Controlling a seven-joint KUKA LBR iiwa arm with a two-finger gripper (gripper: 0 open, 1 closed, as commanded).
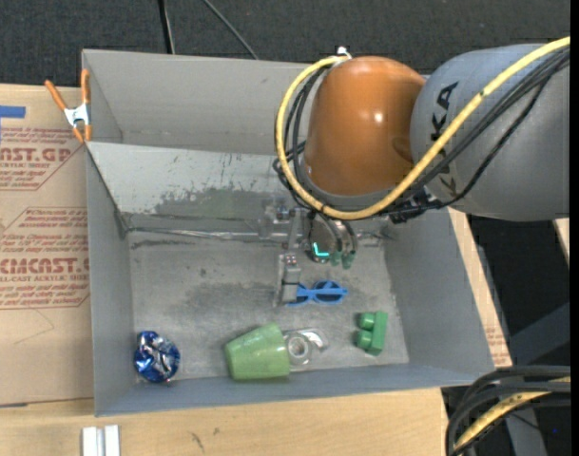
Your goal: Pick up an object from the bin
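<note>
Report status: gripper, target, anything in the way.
Gripper low at centre of bin, at left end of small blue object. Grasp not confirmed. Green cup, green block close by, not touching it.

The bin (175,283) holds one crumpled blue ball (156,357), one green cup (257,353), one metal ring (305,345), one blue clip (321,294) and one green block (371,332).

A small flat blue thing (322,294), looped like scissor handles, lies on the bin floor (203,283) right of centre.
</note>
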